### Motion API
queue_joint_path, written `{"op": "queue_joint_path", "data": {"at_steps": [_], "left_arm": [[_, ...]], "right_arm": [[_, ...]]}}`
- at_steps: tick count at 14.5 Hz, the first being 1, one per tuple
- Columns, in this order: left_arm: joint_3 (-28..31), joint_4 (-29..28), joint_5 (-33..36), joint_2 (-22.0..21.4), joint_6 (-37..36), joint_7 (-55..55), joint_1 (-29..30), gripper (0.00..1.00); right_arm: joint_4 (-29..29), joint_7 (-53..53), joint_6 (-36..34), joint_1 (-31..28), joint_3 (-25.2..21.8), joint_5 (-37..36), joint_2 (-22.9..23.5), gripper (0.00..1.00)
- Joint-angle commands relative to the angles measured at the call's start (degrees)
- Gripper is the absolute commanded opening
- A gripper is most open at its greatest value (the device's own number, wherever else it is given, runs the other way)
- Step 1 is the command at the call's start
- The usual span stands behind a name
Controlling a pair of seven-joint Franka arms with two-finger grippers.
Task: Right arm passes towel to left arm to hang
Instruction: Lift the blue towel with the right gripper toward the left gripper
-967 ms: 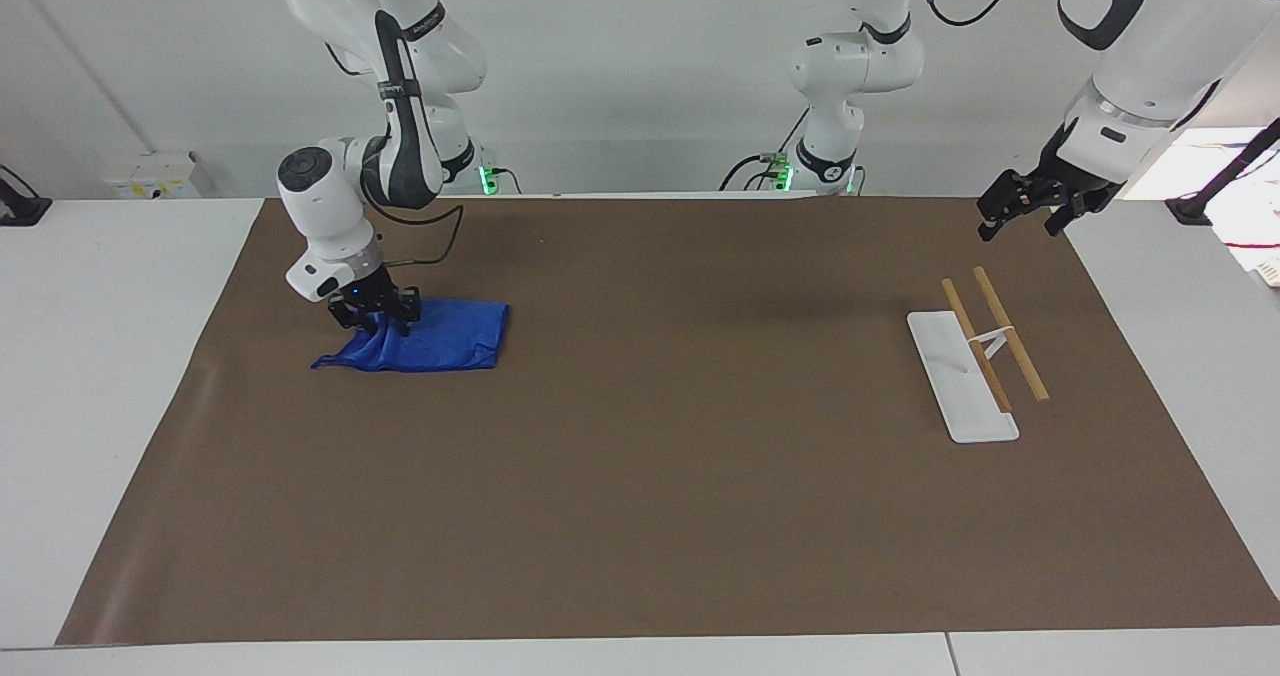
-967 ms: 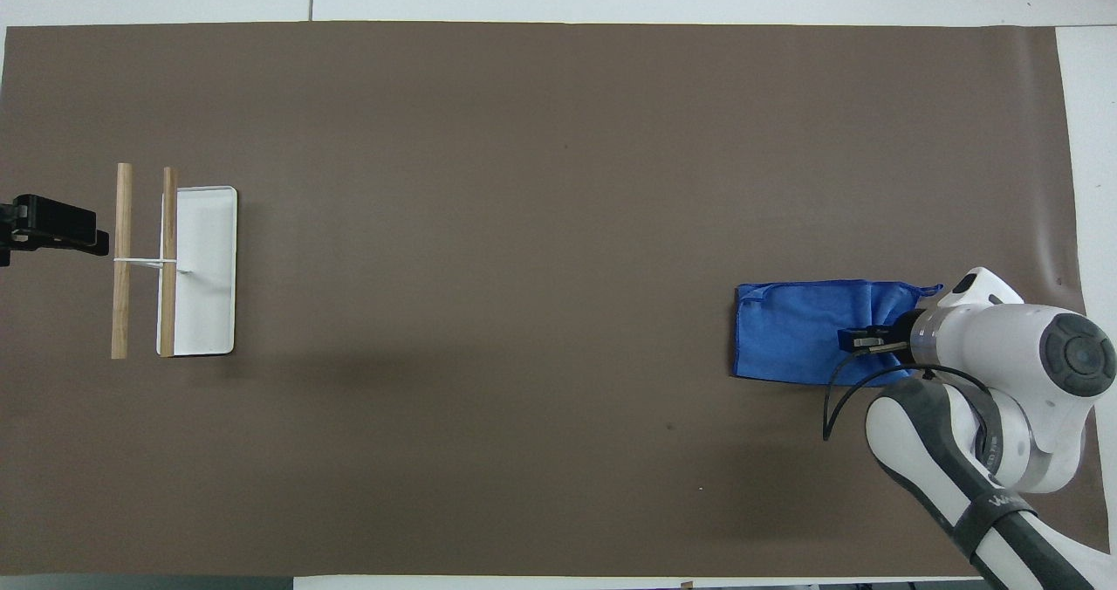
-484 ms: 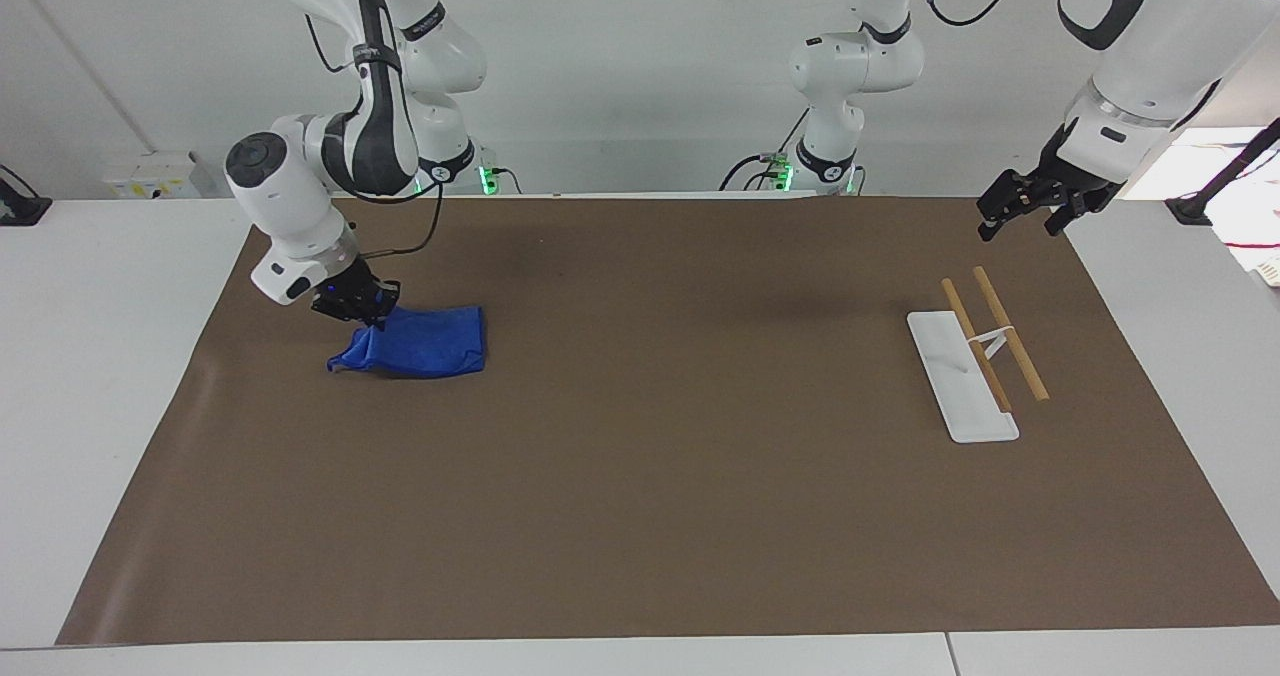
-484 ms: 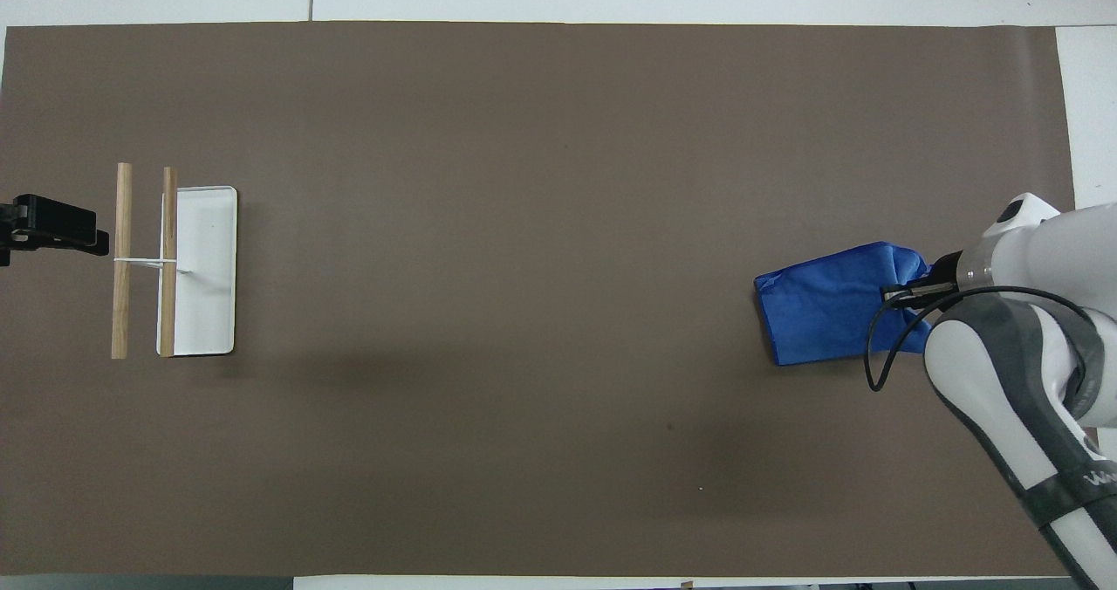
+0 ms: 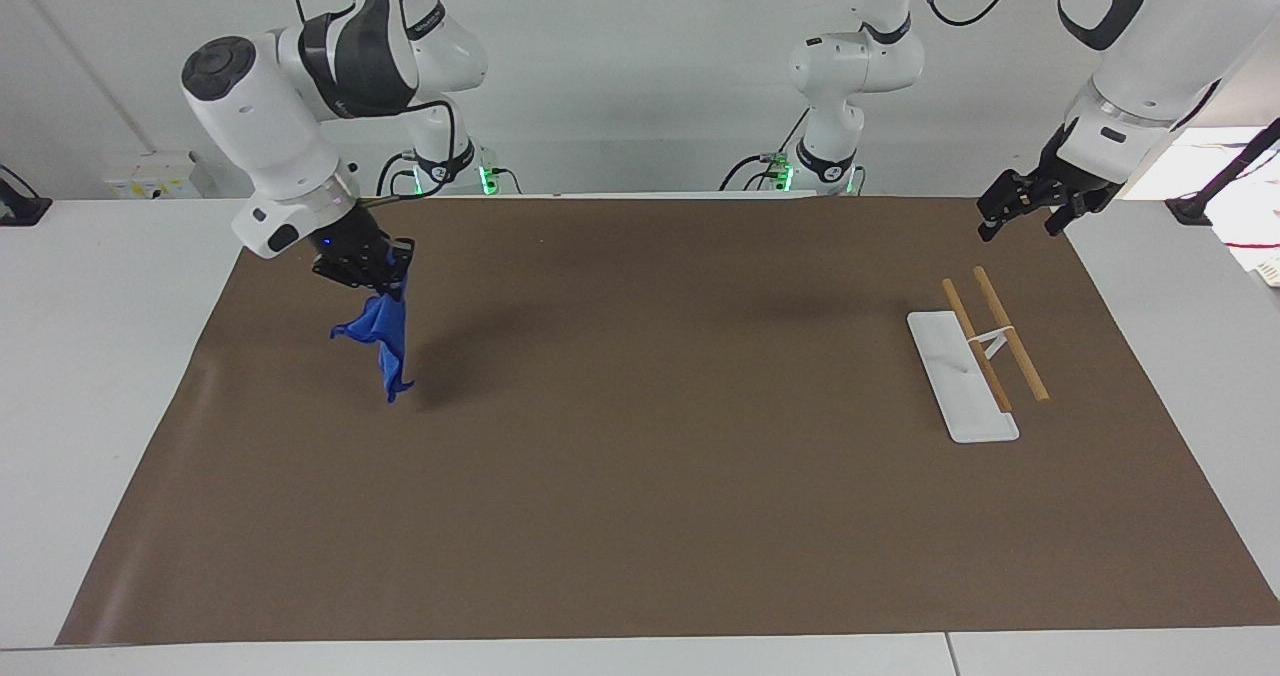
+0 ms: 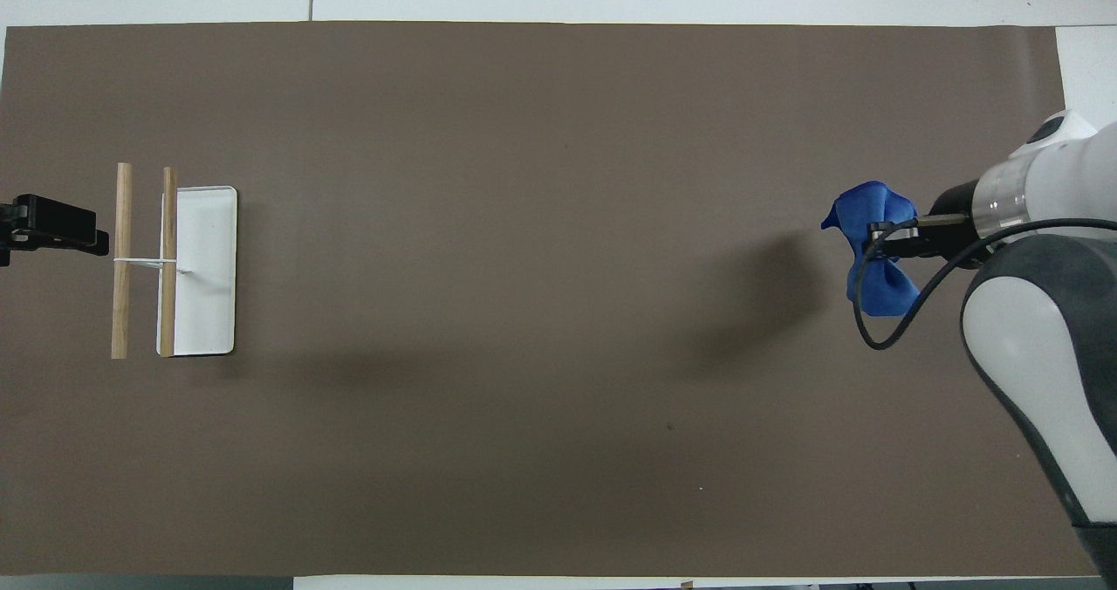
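Note:
My right gripper [image 5: 385, 284] is shut on the blue towel [image 5: 384, 344] and holds it in the air over the brown mat at the right arm's end of the table. The towel hangs bunched below the fingers, clear of the mat; in the overhead view the towel [image 6: 873, 254] shows under the right gripper [image 6: 883, 232]. My left gripper [image 5: 1018, 208] waits in the air over the mat's edge at the left arm's end, beside the wooden rack; its tip [image 6: 65, 228] shows at the overhead view's edge.
A rack of two wooden bars [image 5: 995, 346] on a white base [image 5: 950, 376] stands at the left arm's end of the table, also in the overhead view [image 6: 144, 260]. A brown mat [image 5: 660, 476] covers the table. The white bases of my own two arms stand at the robots' edge.
My right gripper has lifted the towel off the mat and risen. The towel went from lying flat to hanging bunched. The left arm has not moved.

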Motion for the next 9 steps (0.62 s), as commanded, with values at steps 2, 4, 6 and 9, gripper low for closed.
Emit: {"op": "queue_joint_path", "data": {"at_steps": [2, 4, 6, 9], "left_arm": [[0.2, -1.7, 0.8, -1.4, 0.9, 0.4, -0.3, 1.0], [0.2, -1.7, 0.8, -1.4, 0.9, 0.4, -0.3, 1.0], [0.2, -1.7, 0.8, -1.4, 0.9, 0.4, -0.3, 1.0], [0.2, -1.7, 0.8, -1.4, 0.9, 0.4, -0.3, 1.0]], "right_arm": [[8.1, 16.7, 6.3, 7.5, 0.3, 7.6, 5.3, 0.0], [8.4, 24.7, 16.2, 12.1, 0.3, 12.3, 7.2, 0.0], [9.1, 31.9, 24.2, 15.9, 0.3, 16.6, 9.3, 0.0], [15.3, 37.3, 32.9, 20.5, 0.3, 26.7, 16.1, 0.0]]}}
